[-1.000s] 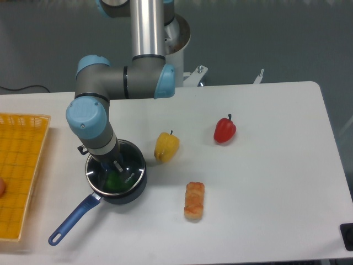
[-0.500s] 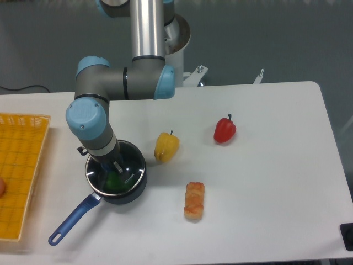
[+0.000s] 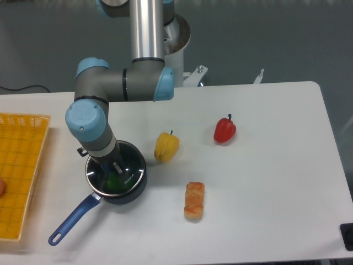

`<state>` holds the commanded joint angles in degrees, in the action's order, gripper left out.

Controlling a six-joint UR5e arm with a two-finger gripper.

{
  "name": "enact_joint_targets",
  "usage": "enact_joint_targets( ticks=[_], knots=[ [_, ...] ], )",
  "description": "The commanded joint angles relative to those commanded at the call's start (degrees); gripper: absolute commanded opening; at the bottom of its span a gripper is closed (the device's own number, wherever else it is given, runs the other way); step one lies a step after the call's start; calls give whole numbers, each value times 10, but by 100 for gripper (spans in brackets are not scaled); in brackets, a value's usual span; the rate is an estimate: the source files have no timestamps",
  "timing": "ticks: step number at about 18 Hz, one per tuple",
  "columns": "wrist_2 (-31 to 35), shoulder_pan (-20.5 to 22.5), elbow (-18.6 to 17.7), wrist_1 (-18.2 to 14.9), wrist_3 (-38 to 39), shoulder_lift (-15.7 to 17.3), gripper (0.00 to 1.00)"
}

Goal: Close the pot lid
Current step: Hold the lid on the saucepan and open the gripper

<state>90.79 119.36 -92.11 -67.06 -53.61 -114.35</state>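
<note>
You've got the white table point(image 3: 265, 182) w/ a yellow basket point(image 3: 22, 165) at the left edge. The arm point(image 3: 105, 88) reaches down over the pot point(image 3: 132, 190), left of centre, blue handle pointing near-left. The lid point(image 3: 129, 165) sits on the pot, something green under the glass. Gripper point(image 3: 112, 165) is at the lid's centre; jaws mostly hidden, can't tell their state. Right of the pot: yellow pepper point(image 3: 166, 146), fried piece point(image 3: 194, 201), red pepper point(image 3: 224, 130).
</note>
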Motion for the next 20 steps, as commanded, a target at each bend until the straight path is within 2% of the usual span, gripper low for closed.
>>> enact_joint_targets(
  ticks=[9,13,17,20],
  knots=[
    [0,-1,0,0,0,-1,51],
    [0,-1,0,1,-1,-1,65],
    [0,-1,0,2,-2,0,73],
    [0,-1,0,2,-4,0,87]
  ],
)
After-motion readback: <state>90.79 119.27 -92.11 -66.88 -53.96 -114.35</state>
